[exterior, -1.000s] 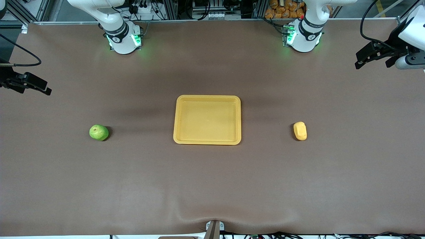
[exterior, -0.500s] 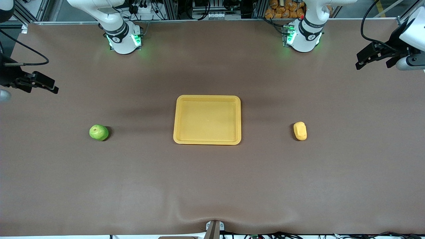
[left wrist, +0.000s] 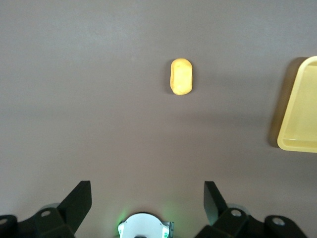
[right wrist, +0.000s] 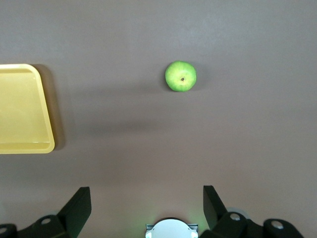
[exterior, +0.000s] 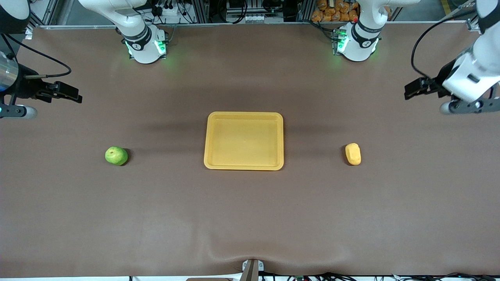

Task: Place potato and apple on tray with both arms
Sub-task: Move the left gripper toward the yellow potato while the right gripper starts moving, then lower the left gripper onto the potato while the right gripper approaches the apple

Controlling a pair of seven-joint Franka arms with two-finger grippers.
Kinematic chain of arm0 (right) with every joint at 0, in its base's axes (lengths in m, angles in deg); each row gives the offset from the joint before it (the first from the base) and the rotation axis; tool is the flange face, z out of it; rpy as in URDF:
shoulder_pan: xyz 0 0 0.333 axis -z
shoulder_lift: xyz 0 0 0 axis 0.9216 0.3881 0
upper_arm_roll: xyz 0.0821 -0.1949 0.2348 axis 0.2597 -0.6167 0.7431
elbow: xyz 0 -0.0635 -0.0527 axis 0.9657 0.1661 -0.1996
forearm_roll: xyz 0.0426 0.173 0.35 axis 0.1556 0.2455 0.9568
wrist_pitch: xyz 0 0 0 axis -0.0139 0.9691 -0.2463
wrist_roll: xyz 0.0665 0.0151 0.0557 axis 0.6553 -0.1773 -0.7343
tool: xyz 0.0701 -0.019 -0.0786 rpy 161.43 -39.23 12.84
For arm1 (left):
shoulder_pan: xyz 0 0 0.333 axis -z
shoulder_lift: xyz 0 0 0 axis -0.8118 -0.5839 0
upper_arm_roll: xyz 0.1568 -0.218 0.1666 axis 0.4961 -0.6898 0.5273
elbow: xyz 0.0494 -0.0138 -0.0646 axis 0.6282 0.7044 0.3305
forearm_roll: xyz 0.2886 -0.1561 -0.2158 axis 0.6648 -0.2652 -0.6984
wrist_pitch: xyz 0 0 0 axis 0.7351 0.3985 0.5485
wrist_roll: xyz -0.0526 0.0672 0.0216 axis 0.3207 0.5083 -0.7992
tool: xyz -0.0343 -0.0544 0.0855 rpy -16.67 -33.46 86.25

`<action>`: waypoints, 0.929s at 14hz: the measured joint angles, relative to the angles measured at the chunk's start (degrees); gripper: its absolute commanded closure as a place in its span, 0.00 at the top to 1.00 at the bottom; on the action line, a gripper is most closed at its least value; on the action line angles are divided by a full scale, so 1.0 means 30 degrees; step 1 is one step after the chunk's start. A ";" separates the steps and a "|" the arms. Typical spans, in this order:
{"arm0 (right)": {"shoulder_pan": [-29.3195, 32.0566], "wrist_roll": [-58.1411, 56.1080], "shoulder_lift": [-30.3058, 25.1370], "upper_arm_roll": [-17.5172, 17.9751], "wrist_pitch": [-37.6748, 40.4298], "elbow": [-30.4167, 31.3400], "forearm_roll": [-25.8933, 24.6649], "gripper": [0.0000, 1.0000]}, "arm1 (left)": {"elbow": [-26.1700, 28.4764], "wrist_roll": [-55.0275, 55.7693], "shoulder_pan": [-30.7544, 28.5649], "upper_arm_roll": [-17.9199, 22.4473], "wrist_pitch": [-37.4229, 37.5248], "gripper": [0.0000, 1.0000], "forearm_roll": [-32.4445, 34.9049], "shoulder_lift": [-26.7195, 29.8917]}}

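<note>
The yellow tray (exterior: 211,140) lies empty at the table's middle. The green apple (exterior: 116,155) rests on the table toward the right arm's end; it also shows in the right wrist view (right wrist: 181,76). The yellow-orange potato (exterior: 353,153) lies toward the left arm's end and shows in the left wrist view (left wrist: 182,76). My right gripper (exterior: 72,95) is open and empty, high over the table's right-arm end. My left gripper (exterior: 413,88) is open and empty, high over the left-arm end. The tray's edge shows in both wrist views (left wrist: 299,124) (right wrist: 25,109).
The brown table mat (exterior: 250,218) has a wrinkle at its edge nearest the camera. The right arm's base (exterior: 145,47) and the left arm's base (exterior: 357,45) glow green along the table's back edge. A metal frame and cables run along that edge.
Both arms have swung inward from the table's ends. The right gripper moved toward the middle and slightly up; the left gripper moved toward the middle and lower. Apple, potato and tray have not moved.
</note>
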 measured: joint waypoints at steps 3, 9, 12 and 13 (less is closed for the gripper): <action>-0.0181 0.0004 0.0000 0.0010 0.0124 0.0134 0.0000 1.00 | 0.1164 0.0001 0.0019 -0.0024 -0.2067 1.00 0.0019 -0.0734; -0.0203 0.0005 -0.0001 0.0002 0.0175 0.0315 0.0000 1.00 | 0.5371 0.0923 0.0020 -0.0039 -0.8576 1.00 0.0023 -0.1863; -0.0207 0.0005 0.0000 0.0005 0.0174 0.0384 0.0000 1.00 | 0.5976 0.2212 0.0213 -0.0358 -1.0131 1.00 0.0023 -0.2868; -0.0207 0.0005 0.0000 0.0005 0.0174 0.0412 0.0000 1.00 | 0.6047 0.2598 0.0340 -0.0459 -1.0518 1.00 0.0023 -0.3274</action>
